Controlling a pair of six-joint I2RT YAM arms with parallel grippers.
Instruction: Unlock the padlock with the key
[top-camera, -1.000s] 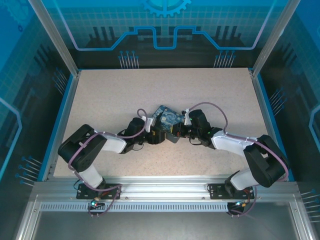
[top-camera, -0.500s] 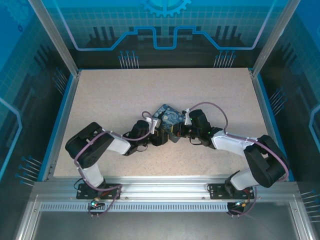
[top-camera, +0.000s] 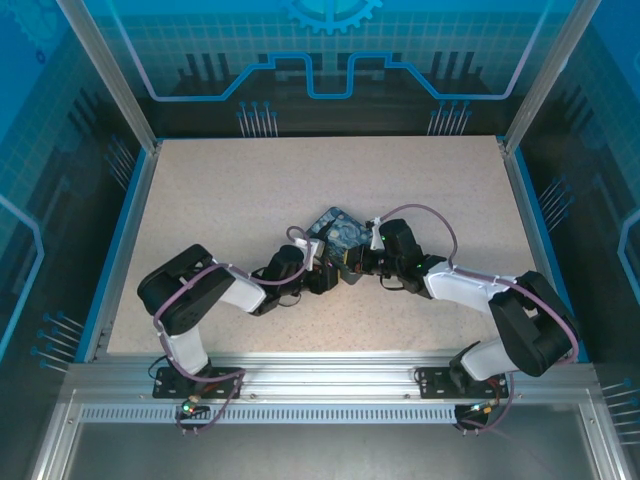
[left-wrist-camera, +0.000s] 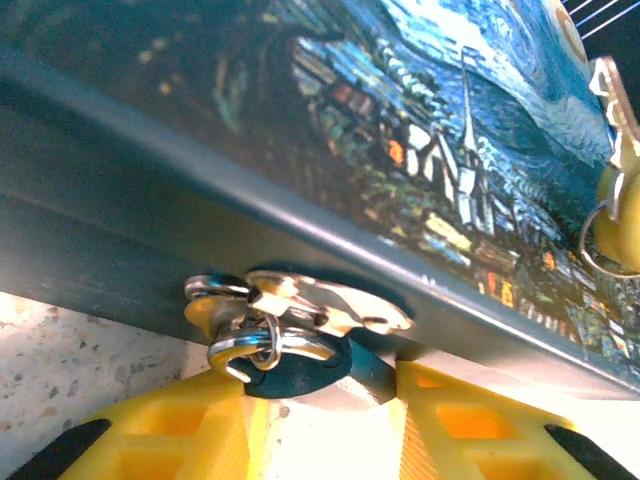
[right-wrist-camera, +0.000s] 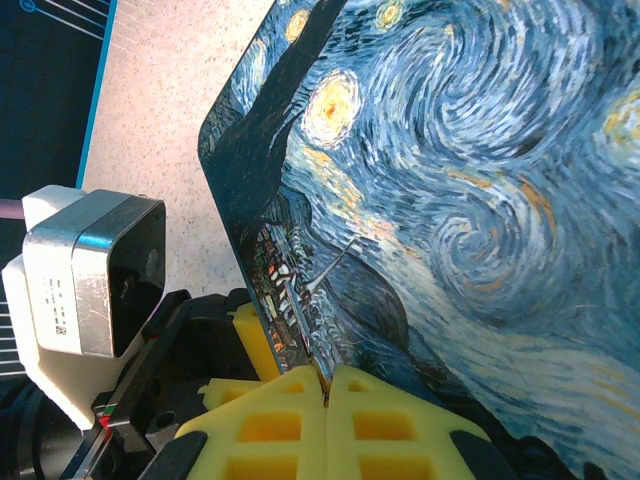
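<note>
1. Centrally on the speckled table (top-camera: 220, 200) lies a blue tin (top-camera: 335, 232) painted with a swirling starry night, turned at an angle. Both arms reach in to it from the near edge.
2. The left gripper (top-camera: 322, 278) sits at the tin's near-left side, and the right gripper (top-camera: 350, 268) is just beside it at the near-right side. The two are close together.
3. In the left wrist view, the padlock (left-wrist-camera: 300, 368) hangs at the tin's dark side wall. Its bluish body sits below a silvery hasp (left-wrist-camera: 320, 305), and its thin shackle (left-wrist-camera: 262, 345) is looped through the hasp's eye.
4. The left gripper (left-wrist-camera: 325, 398) has its yellow fingers (left-wrist-camera: 150, 435) spread to either side of the padlock's body, which sits in the gap between them. Whether the pads press on it cannot be told.
5. The key (left-wrist-camera: 612, 100) shows at the far right edge of that view, over the painted lid. It is a pale notched blade sticking up from a yellow fingertip, with a thin wire ring (left-wrist-camera: 597, 245) hanging just beside it. It is well apart from the padlock.
6. In the right wrist view, the right gripper (right-wrist-camera: 325, 382) has its yellow fingers (right-wrist-camera: 270, 425) pressed together, pinching the key. Their tips rest at the edge of the tin's lid (right-wrist-camera: 450, 200).
7. The left arm's white and grey camera housing (right-wrist-camera: 95, 270) stands just to the left of those tips.
</note>
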